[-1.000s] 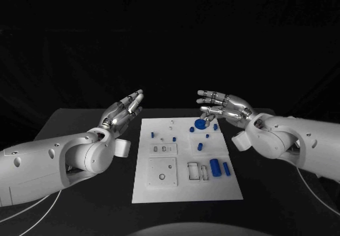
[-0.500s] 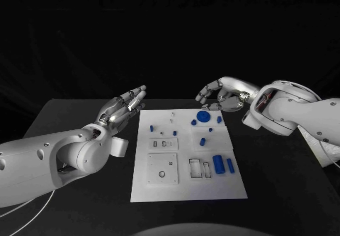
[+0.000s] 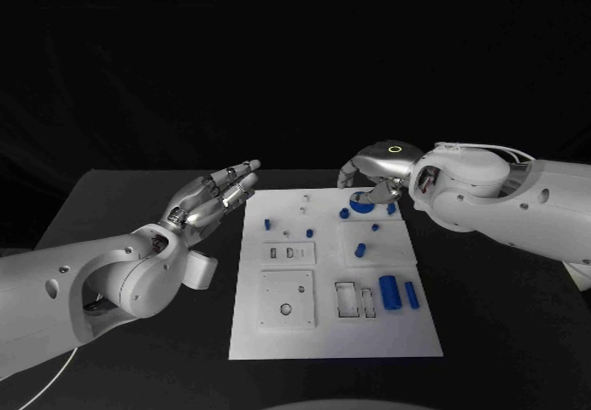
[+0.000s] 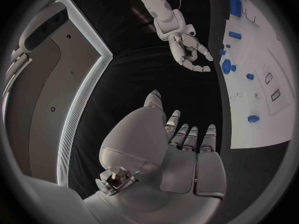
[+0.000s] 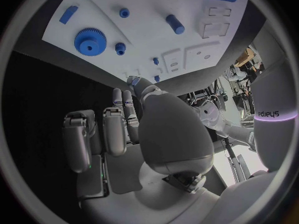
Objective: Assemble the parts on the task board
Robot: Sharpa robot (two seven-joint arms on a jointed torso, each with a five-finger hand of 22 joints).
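a white task board [image 3: 332, 337] lies in the middle of the black table [image 3: 136, 342]. the right hand [image 3: 372, 171] has swung inward since a second ago and now hovers, fingers curled down and holding nothing, over the blue gear [image 3: 362, 205] at the upper right of the board, no longer lifted clear of it. the left hand [image 3: 219, 192] stays flat and released, fingers straight, beside the board's upper left edge. two blue cylinders [image 3: 390, 292] lie at the lower right.

black table [image 3: 148, 342], white task board [image 3: 326, 337] lying flat at its middle
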